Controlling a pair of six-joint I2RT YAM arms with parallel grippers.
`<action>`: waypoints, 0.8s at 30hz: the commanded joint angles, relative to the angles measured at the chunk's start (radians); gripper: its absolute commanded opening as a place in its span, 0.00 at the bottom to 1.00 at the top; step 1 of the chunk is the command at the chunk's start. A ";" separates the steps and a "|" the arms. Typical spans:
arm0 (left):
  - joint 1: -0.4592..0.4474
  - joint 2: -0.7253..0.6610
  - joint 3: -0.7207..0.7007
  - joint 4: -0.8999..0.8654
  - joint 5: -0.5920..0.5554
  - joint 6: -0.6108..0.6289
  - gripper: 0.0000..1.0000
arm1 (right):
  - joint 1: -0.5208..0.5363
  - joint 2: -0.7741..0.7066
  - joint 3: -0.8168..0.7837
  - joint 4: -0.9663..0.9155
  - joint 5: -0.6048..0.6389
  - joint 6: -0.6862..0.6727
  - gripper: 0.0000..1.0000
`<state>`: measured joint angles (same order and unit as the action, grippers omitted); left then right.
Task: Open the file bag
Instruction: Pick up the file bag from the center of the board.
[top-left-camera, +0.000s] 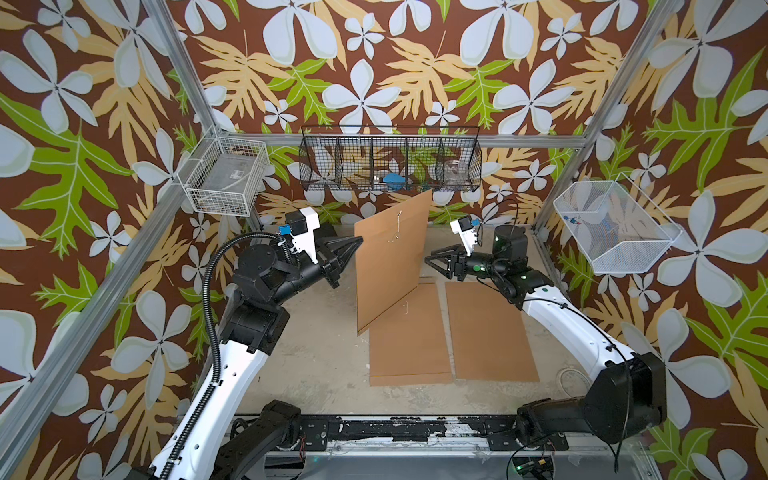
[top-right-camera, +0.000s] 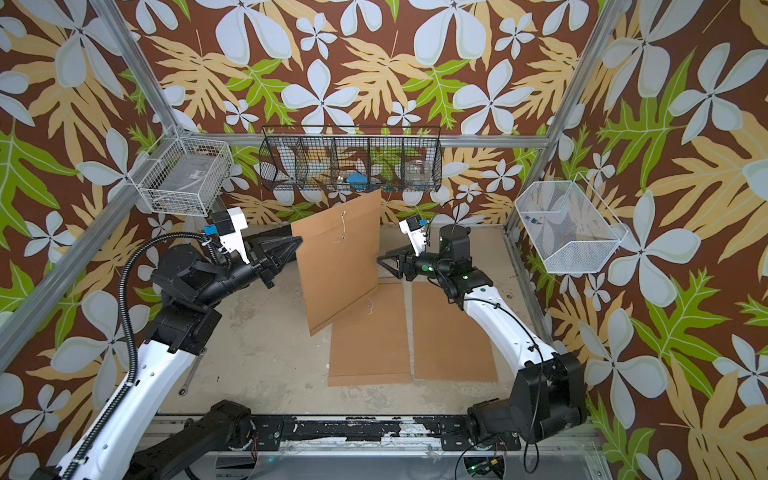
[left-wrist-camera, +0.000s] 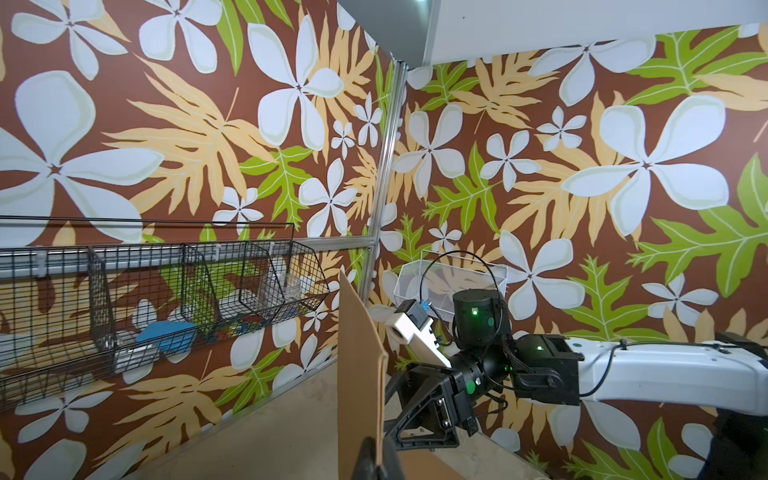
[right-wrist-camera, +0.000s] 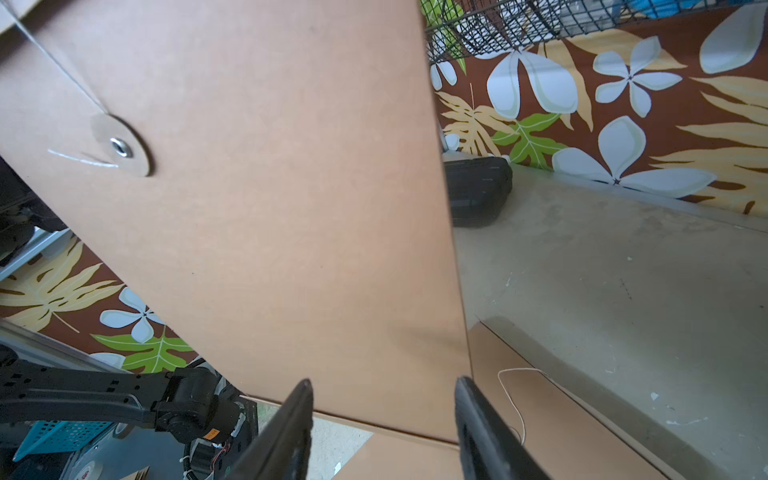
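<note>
Tabletop (top-left-camera: 316, 353) lies free on the left; my left gripper (top-left-camera: 360, 240) pinches the upright file bag (top-left-camera: 392, 257) by its edge, right gripper (top-left-camera: 429, 257) level opposite, fingers (right-wrist-camera: 297, 419) parted.

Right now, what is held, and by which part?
Left gripper pinches the raised kraft file bag by its side edge; right gripper is open, holding nothing.

The brown kraft file bag (top-left-camera: 392, 257) is up off the table (top-left-camera: 311, 353), standing almost on edge and tilted, its top end high toward the back wall. The left gripper (top-left-camera: 359, 240) pinches it at the left edge. A thin white string (top-left-camera: 395, 227) dangles slack down its face to the round paper button (right-wrist-camera: 120, 145), which has a metal eyelet.
</note>
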<state>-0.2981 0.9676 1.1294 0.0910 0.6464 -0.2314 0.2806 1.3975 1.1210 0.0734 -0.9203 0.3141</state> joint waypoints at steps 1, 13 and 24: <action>0.000 0.004 -0.015 0.100 0.091 -0.022 0.00 | -0.016 -0.018 -0.018 0.118 -0.072 0.003 0.57; 0.000 0.002 -0.058 0.161 0.189 -0.036 0.00 | -0.072 -0.022 0.008 0.163 -0.157 -0.029 0.62; -0.001 -0.015 -0.080 0.165 0.227 -0.040 0.00 | -0.089 0.031 0.096 0.128 -0.199 -0.078 0.62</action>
<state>-0.2981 0.9573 1.0515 0.2211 0.8463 -0.2676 0.1905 1.4212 1.1984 0.1947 -1.0763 0.2615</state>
